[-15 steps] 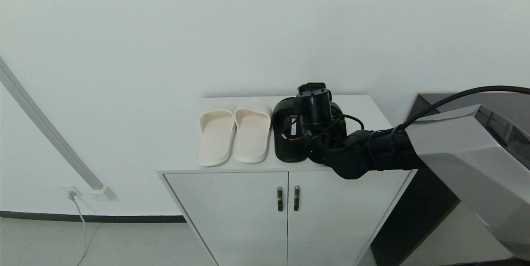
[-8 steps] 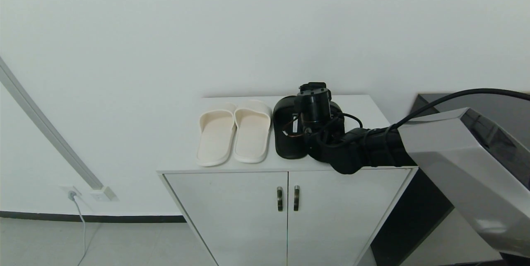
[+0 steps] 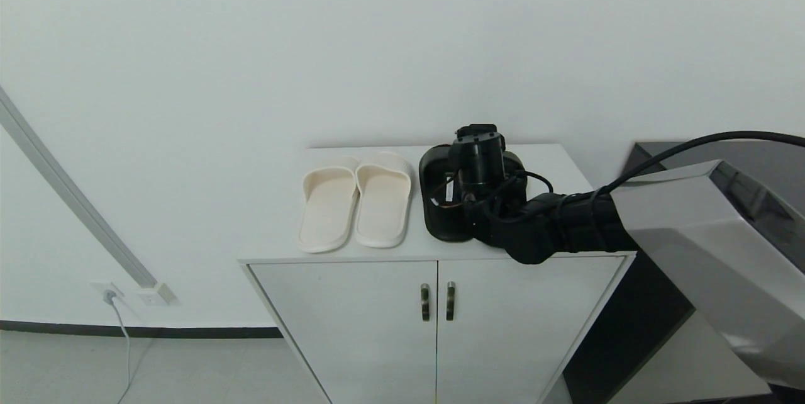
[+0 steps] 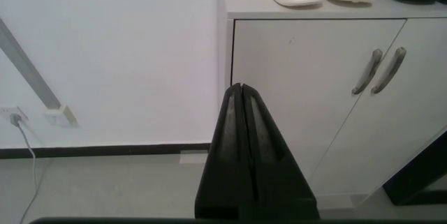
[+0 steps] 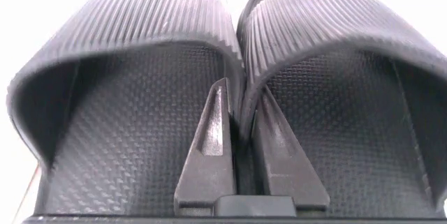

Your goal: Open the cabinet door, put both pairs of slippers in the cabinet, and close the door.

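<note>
- black slippers (image 3: 440, 218): pair side by side on the right half of the cabinet (image 3: 352, 328) top.
- right pincer (image 5: 241, 102): nearly closed, clamping the pair's two adjoining inner walls together.
- white slippers (image 3: 383, 202): pair on the same top, just left of the black pair.
- cabinet doors: both closed, handles (image 3: 425, 301) meeting at centre.
- left pincer (image 4: 242, 91): fingers pressed together, empty, low before the cabinet's left side.

The right arm (image 3: 566, 228) stretches in from four o'clock, its wrist (image 3: 481, 165) pointing toward twelve. The right gripper (image 5: 241, 98) has its fingers (image 5: 209, 147) closed on the adjoining inner edges of the black slippers (image 5: 133, 133). The left gripper (image 4: 242, 126) hangs with fingers pressed together.
</note>
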